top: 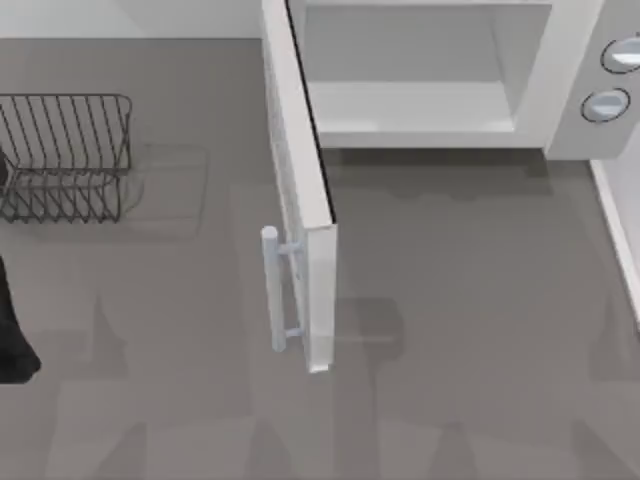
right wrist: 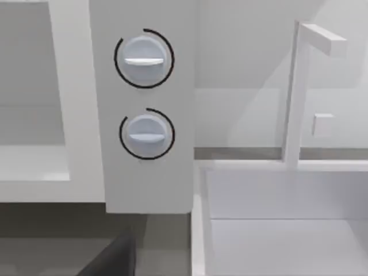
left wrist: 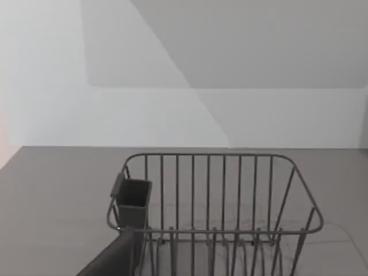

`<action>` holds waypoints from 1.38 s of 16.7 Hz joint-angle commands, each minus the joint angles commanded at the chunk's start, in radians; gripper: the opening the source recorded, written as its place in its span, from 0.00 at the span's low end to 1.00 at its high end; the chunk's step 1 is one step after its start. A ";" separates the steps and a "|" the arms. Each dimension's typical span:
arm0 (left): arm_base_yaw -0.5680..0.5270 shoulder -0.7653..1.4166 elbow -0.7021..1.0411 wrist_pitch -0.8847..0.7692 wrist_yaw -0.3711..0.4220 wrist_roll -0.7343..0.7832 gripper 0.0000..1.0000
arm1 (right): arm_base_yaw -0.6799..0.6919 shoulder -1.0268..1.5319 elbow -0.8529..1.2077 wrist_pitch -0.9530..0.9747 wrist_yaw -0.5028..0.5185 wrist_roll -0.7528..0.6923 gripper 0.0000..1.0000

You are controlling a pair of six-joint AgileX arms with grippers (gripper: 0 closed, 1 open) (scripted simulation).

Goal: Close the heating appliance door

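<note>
The microwave (top: pixel 440 60) looks like smooth white painted metal or plastic, matt, its pale inner walls catching a soft sheen near the top centre of the top view. Its door (top: pixel 300 180), standing out toward the middle of the frame, has the same smooth white frame, and the bar handle (top: pixel 272 290) on it reads as pale grey, slightly glossy. The two knobs (right wrist: pixel 144 57) are smooth grey-blue plastic with a faint shine. At the upper left sits the rack (top: pixel 65 155), thin dark wire, metal-looking and dull. The desk (top: pixel 470 330) is a flat, matt grey surface, no grain.
</note>
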 joint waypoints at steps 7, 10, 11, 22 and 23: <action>-0.048 0.150 0.109 -0.122 0.044 0.117 1.00 | 0.000 0.000 0.000 0.000 0.000 0.000 1.00; -0.098 0.366 0.269 -0.272 0.091 0.258 1.00 | 0.000 0.000 0.000 0.000 0.000 0.000 1.00; -0.116 0.453 0.335 -0.329 0.108 0.311 1.00 | 0.000 0.000 0.000 0.000 0.000 0.000 1.00; -0.309 1.446 1.263 -1.042 0.311 0.832 1.00 | 0.000 0.000 0.000 0.000 0.000 0.000 1.00; -0.323 1.506 1.348 -1.101 0.328 0.862 1.00 | 0.000 0.000 0.000 0.000 0.000 0.000 1.00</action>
